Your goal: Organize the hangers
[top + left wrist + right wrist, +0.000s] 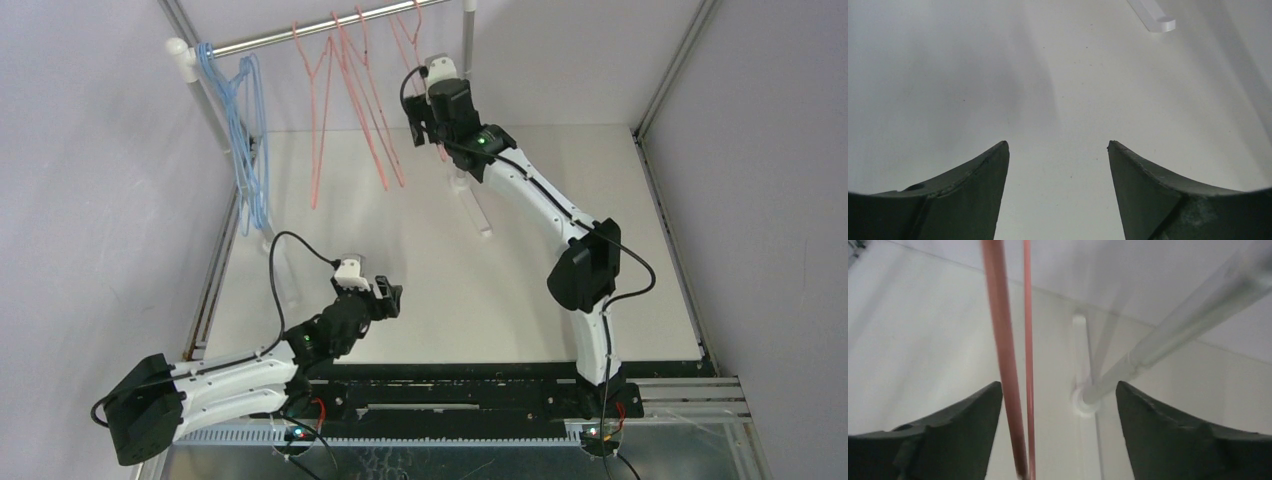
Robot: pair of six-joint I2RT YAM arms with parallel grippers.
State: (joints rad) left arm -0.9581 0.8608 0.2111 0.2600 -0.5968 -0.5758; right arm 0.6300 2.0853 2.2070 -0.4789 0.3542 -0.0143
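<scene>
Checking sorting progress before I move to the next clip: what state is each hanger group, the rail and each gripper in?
Rail: standing on the table.
Blue hangers: hung, bunched at the rail's left end.
Pink-red hangers: hung, spread along the rail's middle and right.
Left gripper: open, empty, over the table.
Right gripper: open, pink-red hanger wires between its jaws, unclamped.

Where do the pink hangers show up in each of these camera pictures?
Top view: pink hangers hang from the rail, upper centre.
Left wrist: not in it.
Right wrist: pink hangers run down left of centre, between the jaws.
Shared landmark: the rack's right post.
</scene>
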